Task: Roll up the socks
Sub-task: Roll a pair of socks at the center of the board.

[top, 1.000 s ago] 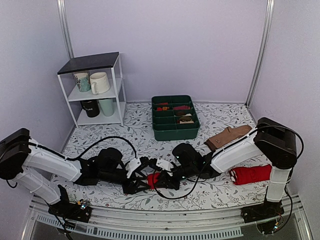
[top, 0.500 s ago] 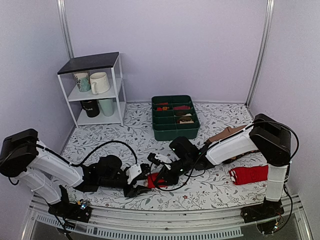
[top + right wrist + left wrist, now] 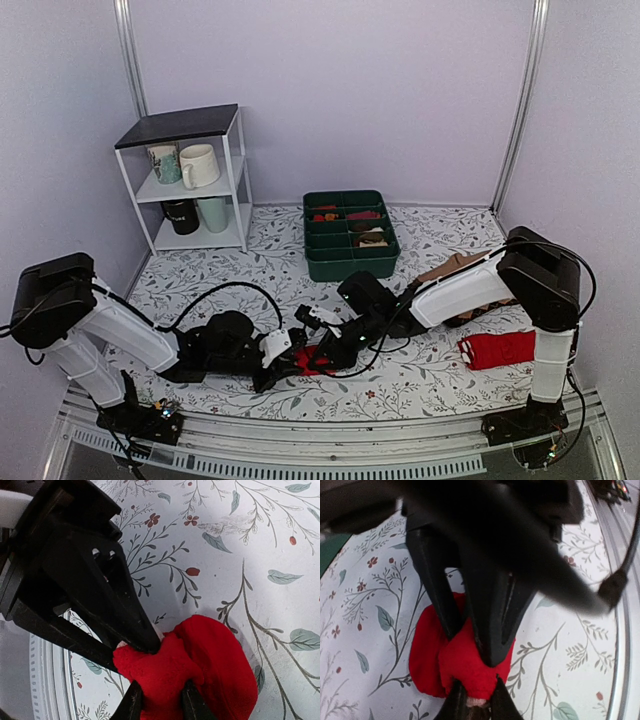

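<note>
The socks (image 3: pixel 318 358) are a bright red rolled bundle lying on the floral table between both grippers. A sliver of pale beige shows at the bundle's end in the left wrist view (image 3: pixel 476 701). My left gripper (image 3: pixel 298 364) is shut on the bundle's near end (image 3: pixel 465 665). My right gripper (image 3: pixel 328 350) is shut on a fold of the same bundle (image 3: pixel 210 660) from the opposite side. The two grippers' fingers nearly touch over the bundle. The right gripper's black fingers (image 3: pixel 490 605) fill the left wrist view, and the left gripper's fingers (image 3: pixel 100 595) fill the right wrist view.
An all-red sock pair (image 3: pixel 500 348) lies at the right by the right arm's base. A brown argyle sock (image 3: pixel 455 270) lies behind the right arm. A green divided bin (image 3: pixel 350 258) stands at centre back. A white shelf (image 3: pixel 190 180) with mugs stands back left.
The left gripper has moved right and lower onto the bundle. The right wrist has shifted left and back. The bundle stays held between both.
</note>
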Action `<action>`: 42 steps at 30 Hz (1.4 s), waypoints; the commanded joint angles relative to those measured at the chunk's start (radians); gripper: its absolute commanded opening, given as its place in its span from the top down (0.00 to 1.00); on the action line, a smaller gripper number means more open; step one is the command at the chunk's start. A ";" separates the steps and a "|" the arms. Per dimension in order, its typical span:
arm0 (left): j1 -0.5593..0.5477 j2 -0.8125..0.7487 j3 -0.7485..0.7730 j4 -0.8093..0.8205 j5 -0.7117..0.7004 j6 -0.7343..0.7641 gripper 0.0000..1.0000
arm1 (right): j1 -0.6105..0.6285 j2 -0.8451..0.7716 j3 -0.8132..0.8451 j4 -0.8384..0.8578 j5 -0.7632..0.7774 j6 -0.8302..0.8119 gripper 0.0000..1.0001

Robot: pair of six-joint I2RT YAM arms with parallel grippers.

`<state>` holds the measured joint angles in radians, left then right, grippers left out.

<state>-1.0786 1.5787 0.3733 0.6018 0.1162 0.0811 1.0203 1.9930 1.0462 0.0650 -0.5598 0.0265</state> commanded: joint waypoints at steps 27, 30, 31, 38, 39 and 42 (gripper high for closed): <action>0.022 0.073 0.001 -0.109 0.158 -0.159 1.00 | -0.051 -0.375 -0.266 0.131 0.265 0.039 0.22; 0.024 0.085 0.014 -0.127 0.168 -0.160 1.00 | -0.098 -0.388 -0.257 0.130 0.126 0.067 0.19; 0.024 0.089 0.017 -0.132 0.174 -0.162 1.00 | -0.100 -0.387 -0.251 0.127 0.090 0.066 0.17; 0.026 0.093 0.013 -0.138 0.180 -0.172 1.00 | -0.100 -0.283 -0.199 0.054 -0.117 0.000 0.15; 0.027 0.095 0.014 -0.137 0.180 -0.172 1.00 | -0.100 -0.267 -0.192 0.053 -0.138 -0.003 0.15; 0.029 0.101 0.018 -0.137 0.183 -0.172 1.00 | -0.100 -0.227 -0.171 0.052 -0.165 -0.005 0.15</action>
<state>-1.0573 1.6329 0.4072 0.6083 0.2760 -0.0795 0.9176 1.6993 0.8410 0.1425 -0.6212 0.0444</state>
